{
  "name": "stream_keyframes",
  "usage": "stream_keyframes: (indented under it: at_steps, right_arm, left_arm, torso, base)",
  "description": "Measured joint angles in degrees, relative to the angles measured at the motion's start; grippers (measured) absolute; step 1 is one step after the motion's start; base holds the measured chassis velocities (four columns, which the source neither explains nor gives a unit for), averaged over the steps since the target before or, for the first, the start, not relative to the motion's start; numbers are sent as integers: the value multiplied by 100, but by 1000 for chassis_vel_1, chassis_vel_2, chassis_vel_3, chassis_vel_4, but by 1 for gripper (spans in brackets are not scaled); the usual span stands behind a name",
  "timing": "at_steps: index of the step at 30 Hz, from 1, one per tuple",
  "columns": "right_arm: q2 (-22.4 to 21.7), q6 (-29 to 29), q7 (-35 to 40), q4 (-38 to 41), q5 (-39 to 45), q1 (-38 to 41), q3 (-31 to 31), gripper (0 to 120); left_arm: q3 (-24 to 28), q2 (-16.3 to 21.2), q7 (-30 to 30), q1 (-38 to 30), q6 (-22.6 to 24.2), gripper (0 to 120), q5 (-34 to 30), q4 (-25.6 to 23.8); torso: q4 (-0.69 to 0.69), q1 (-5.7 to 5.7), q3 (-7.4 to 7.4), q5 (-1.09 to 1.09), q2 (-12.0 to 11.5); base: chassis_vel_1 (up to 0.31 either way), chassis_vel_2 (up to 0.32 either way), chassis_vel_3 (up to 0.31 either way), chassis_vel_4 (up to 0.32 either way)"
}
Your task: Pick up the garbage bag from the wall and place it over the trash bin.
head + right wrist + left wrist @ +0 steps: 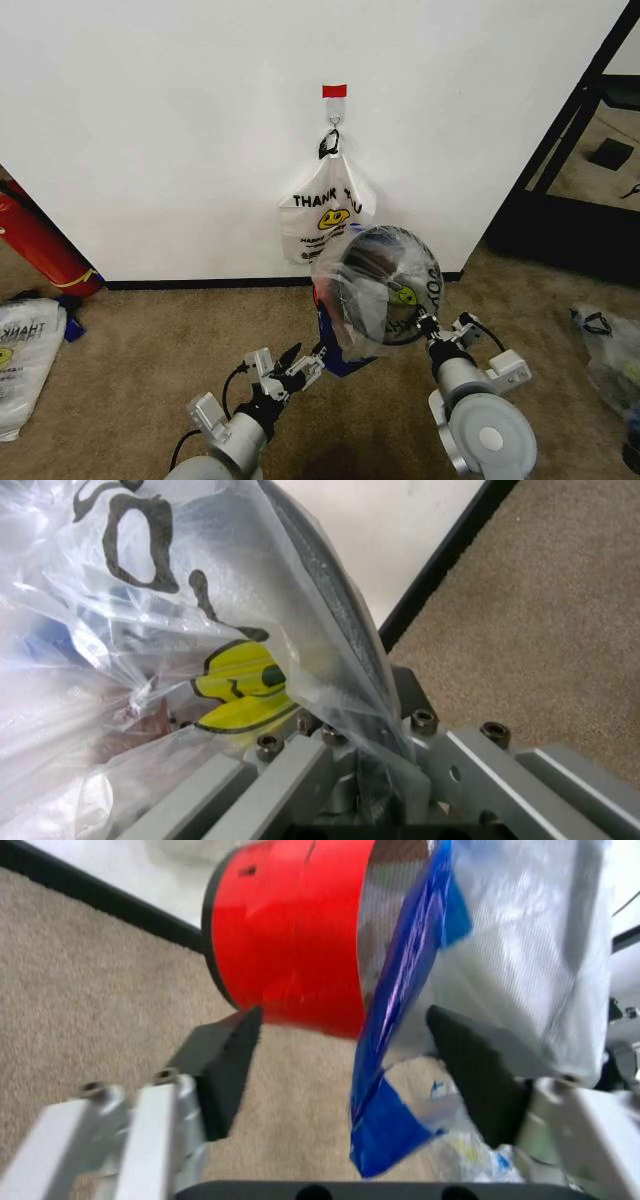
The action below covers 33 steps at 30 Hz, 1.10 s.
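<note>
Bag: the thin clear plastic garbage bag with blue side panels and a yellow smiley (392, 296) is draped over the mouth of the small round black wire-mesh trash bin with a red base (372, 285), which is tipped up off the carpet in front of the plain white wall (180, 120).
Right end effector (430, 325): clamped on the bin rim and the film together.
Left end effector (345, 1057): spread wide, a loose blue panel hanging between its fingers, just below the red base.
Your move: close the left on that blue panel and draw it down the bin's side.
Watch: thin film tears; pull gently, keep the right grip firm.
Ignore: the opaque white smiley bag (325, 215) on the hook.
</note>
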Motion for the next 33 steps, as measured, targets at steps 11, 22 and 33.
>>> stream_keyframes:
  at_steps: [11,22,33]
  right_arm:
    - [104,-38,32,79,-76,-60,-64,0]
    - [150,-60,32,297,-101,-221,-71,0]
    - [221,-77,-13,416,-226,-424,-166,0]
  left_arm:
    - [73,-130,31,-114,130,28,66,26]
    - [86,-280,-53,-191,83,0,104,139]
    - [73,-591,-294,-598,-88,0,180,438]
  torso:
    - [0,0,0,0,0]
    - [0,0,0,0,0]
    - [0,0,0,0,0]
  base:
    - [0,0,0,0]
    - [0,0,0,0]
    - [0,0,0,0]
